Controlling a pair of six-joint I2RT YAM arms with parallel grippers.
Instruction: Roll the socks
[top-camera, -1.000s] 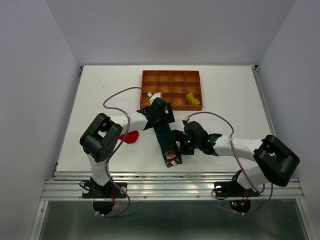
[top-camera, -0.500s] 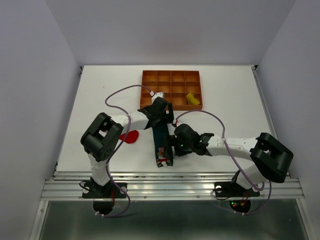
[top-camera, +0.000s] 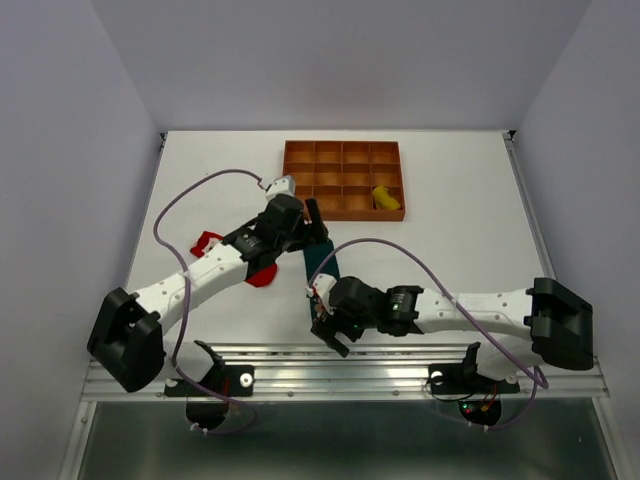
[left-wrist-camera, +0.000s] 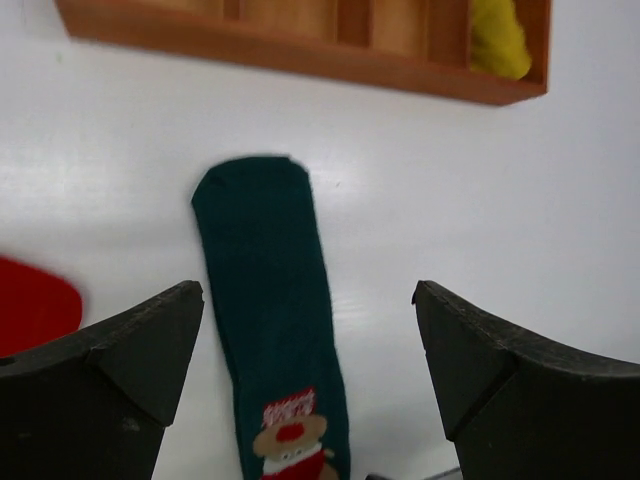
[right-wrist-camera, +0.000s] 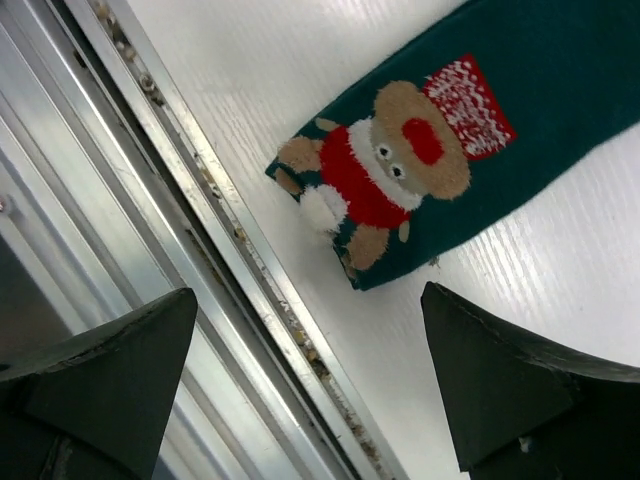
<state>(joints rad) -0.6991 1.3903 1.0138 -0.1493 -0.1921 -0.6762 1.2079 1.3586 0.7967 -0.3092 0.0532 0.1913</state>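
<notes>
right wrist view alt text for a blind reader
A dark teal sock with a red-suited cartoon animal lies flat on the white table, its end close to the metal edge rail. The open right gripper hovers over that end, holding nothing.

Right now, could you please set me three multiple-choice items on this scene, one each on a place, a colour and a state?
1. Where is the yellow sock?
A. in a near corner compartment of the tray
B. in the tray's middle
C. outside the tray

2. What colour is the bear-print sock?
A. red
B. dark teal
C. yellow

3. How does the bear-print sock lie?
A. rolled into a bundle
B. flat, at full length
C. draped over the tray wall

Answers:
1. A, because it sits in the tray's near right corner cell.
2. B, because the fabric around the bear is dark teal.
3. B, because it lies stretched out on the table, short of the tray.
</notes>
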